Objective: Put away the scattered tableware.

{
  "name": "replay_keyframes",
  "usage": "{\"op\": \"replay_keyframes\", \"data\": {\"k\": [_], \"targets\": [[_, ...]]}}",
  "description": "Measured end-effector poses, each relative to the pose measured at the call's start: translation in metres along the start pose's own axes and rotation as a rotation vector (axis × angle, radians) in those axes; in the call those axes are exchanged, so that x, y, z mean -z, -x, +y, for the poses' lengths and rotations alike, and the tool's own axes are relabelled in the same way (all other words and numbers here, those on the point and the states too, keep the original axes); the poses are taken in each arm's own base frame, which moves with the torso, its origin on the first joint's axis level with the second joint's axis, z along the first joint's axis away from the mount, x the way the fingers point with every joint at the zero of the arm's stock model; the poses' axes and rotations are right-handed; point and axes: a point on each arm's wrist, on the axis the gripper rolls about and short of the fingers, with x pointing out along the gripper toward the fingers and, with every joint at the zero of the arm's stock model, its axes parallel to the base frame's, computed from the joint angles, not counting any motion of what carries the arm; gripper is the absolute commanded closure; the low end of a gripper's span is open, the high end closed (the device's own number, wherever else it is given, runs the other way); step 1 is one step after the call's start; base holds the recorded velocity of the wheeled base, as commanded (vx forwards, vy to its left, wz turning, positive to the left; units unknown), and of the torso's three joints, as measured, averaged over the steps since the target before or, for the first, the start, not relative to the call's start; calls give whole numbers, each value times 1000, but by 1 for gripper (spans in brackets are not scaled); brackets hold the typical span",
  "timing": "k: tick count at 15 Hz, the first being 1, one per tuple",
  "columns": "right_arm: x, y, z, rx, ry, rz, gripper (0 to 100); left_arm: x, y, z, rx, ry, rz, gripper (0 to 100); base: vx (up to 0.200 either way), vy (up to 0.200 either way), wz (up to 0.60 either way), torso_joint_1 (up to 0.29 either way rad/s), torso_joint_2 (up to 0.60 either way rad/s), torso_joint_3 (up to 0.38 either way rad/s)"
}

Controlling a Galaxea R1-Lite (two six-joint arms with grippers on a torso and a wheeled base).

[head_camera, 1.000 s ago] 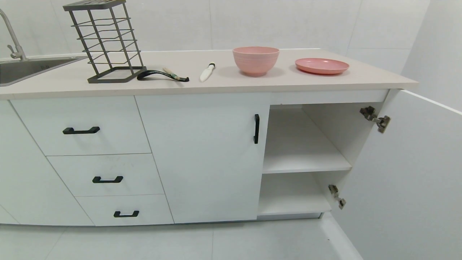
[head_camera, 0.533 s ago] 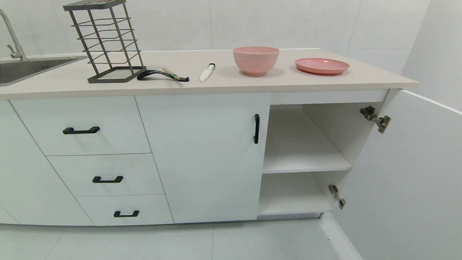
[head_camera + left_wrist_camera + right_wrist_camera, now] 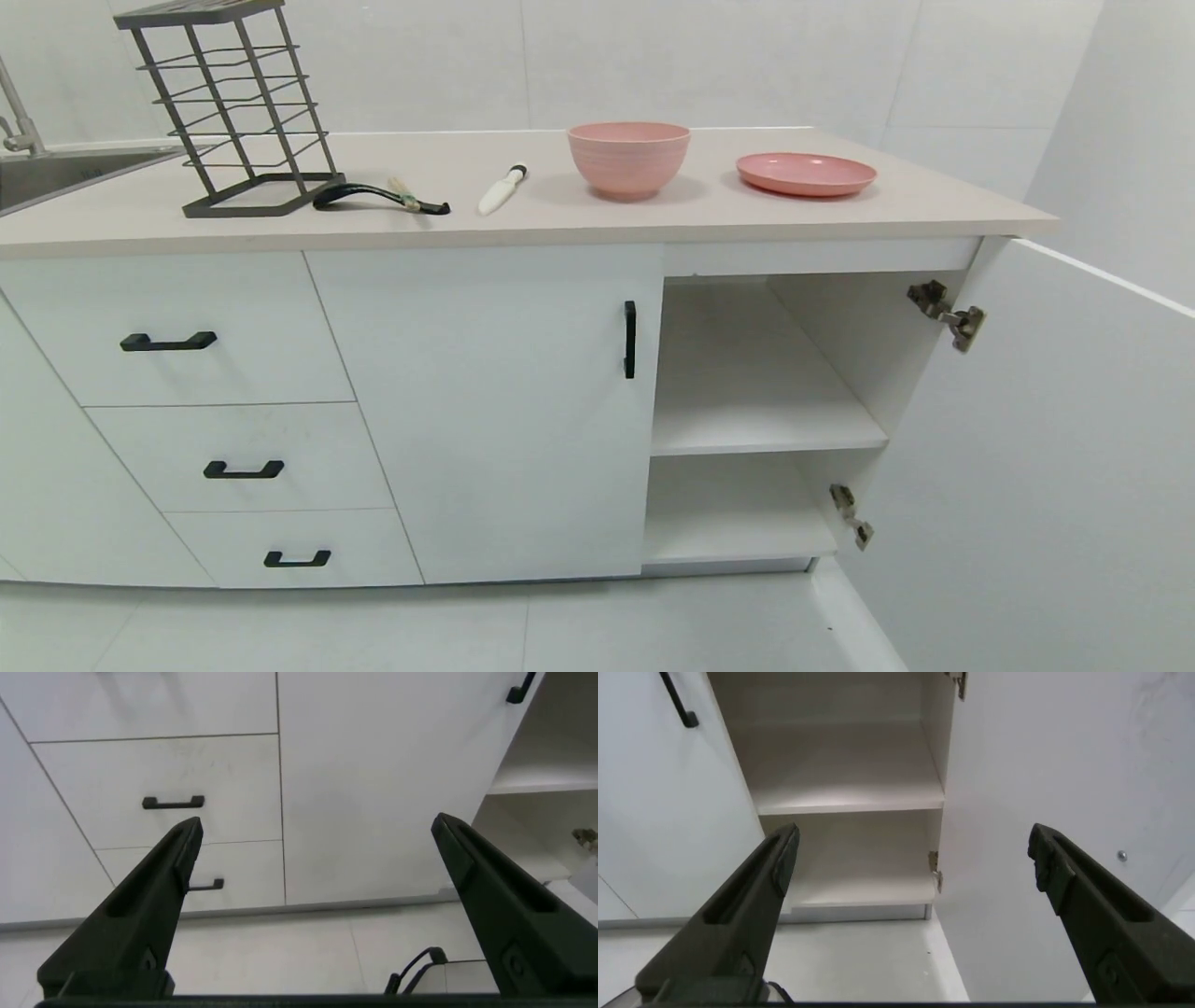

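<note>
1. Straight ahead of the right tool (image 3: 913, 833): open cabinet compartment (image 3: 845, 327) with an upper shelf (image 3: 842, 775) and a lower shelf (image 3: 864, 873), both seen between the tool's fingers. The cabinet door (image 3: 1027, 439) is swung wide on two hinges, on that tool's outer side.
2. One pink bowl (image 3: 628, 157), upright on the counter (image 3: 523, 222), above and well apart from both tools. Inside hidden by the rim.
3. One pink plate (image 3: 806, 174), flat on the counter near the bowl on the right-tool side, not touching it, over the open compartment.
4. One white-handled knife (image 3: 501, 189), lying on the counter apart from the bowl, on the left-tool side.
5. One black utensil (image 3: 378, 197), curved, lying farther toward the left-tool side. Crossed with a wooden-handled utensil (image 3: 403, 193), at the foot of the wire rack (image 3: 229, 107).
6. Beyond the rack, the sink (image 3: 56, 173), set into the counter.
7. Ahead of the left tool (image 3: 318, 826): closed drawers (image 3: 159, 779) with black handles, and beside them a closed door (image 3: 374, 784).
8. Left tool: released, fingers spread wide, gripping and touching nothing, low before the drawers.
9. Right tool: released, fingers spread wide, gripping and touching nothing, low before the open compartment.
</note>
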Motion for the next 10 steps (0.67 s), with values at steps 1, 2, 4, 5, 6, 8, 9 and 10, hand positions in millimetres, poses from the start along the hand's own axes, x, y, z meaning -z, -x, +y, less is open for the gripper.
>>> {"op": "replay_keyframes", "data": {"k": [1, 2, 4, 5, 6, 8, 9, 10], "targets": [[0, 0, 0, 0, 0, 0, 0, 0, 0, 0, -1, 0, 0, 0, 200, 0, 0, 2, 2, 7], [0, 0, 0, -1, 0, 0, 0, 0, 0, 0, -1, 0, -1, 0, 200, 0, 0, -2, 7, 2], [0, 0, 0, 0, 0, 1, 0, 0, 0, 0, -2, 0, 0, 0, 200, 0, 0, 5, 0, -2], [0, 0, 0, 0, 0, 2, 0, 0, 0, 0, -2, 0, -1, 0, 200, 0, 0, 2, 2, 2], [0, 0, 0, 0, 0, 1, 0, 0, 0, 0, -3, 0, 0, 0, 200, 0, 0, 7, 2, 7], [0, 0, 0, 2, 1, 1, 0, 0, 0, 0, -3, 0, 0, 0, 200, 0, 0, -2, 2, 7], [0, 0, 0, 2, 1, 3, 0, 0, 0, 0, -2, 0, 0, 0, 200, 0, 0, 2, 2, 2], [0, 0, 0, 5, 1, 0, 0, 0, 0, 0, -3, 0, 0, 0, 0, 0, 0, 0, 0, 0]]}}
